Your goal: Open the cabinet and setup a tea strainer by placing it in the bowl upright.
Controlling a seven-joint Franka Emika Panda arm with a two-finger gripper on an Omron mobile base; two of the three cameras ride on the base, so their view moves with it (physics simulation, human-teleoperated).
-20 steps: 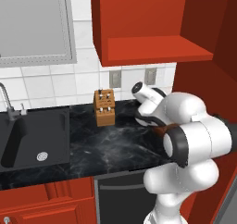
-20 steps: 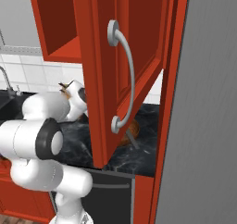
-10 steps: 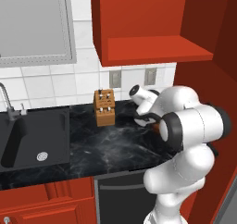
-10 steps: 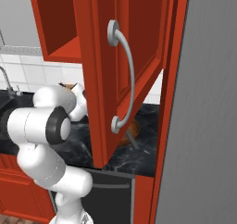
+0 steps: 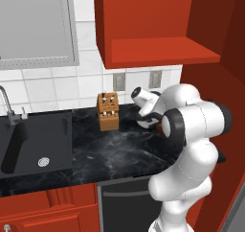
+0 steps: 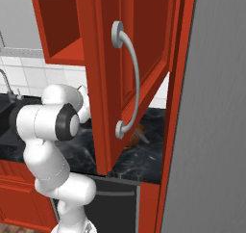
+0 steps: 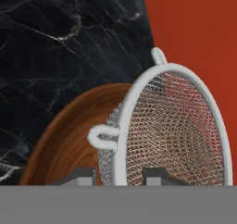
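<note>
Tea strainer [image 7: 173, 130] between fingers [image 7: 159, 176], rim apparently on edge, over bowl [image 7: 69, 140]

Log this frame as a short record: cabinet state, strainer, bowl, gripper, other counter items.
cabinet: wall cabinet door swung open, silver bar handle facing the right base view
tea strainer: mesh basket tilted on edge, held between the fingertips
bowl: brown wooden bowl on the black marble counter, behind and below the strainer
gripper: gripper shut on the strainer's rim, above the bowl
other items: knife block by the backsplash; sink at left
</note>
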